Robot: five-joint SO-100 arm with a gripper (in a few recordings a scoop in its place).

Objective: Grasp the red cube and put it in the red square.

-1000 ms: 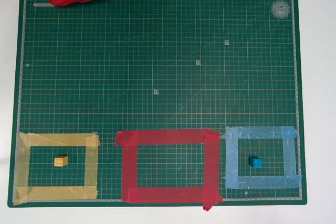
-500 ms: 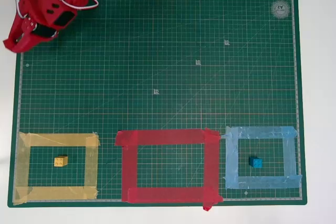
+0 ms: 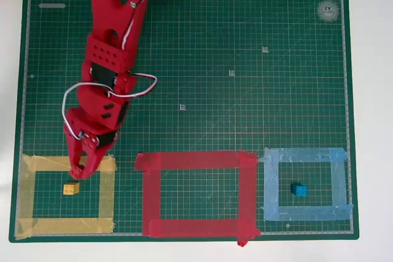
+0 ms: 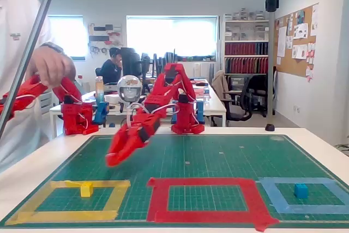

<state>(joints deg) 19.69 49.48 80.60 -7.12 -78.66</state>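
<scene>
Bright, even light — glaring windows (behind), faint shadows

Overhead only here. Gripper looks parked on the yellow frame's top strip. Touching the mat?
Observer: No. In the fixed view the gripper hangs in the air, clear of the mat.
Operator: Level or pitched?
Observer: Pitched. It slopes down from the raised arm toward the yellow tape frame.
Operator: Close to the yellow cube?
Observer: There is a visible gap. The yellow cube sits on the mat, lower than the gripper's tip and untouched.
Operator: Open or shut?
Observer: Nearly shut.
</scene>
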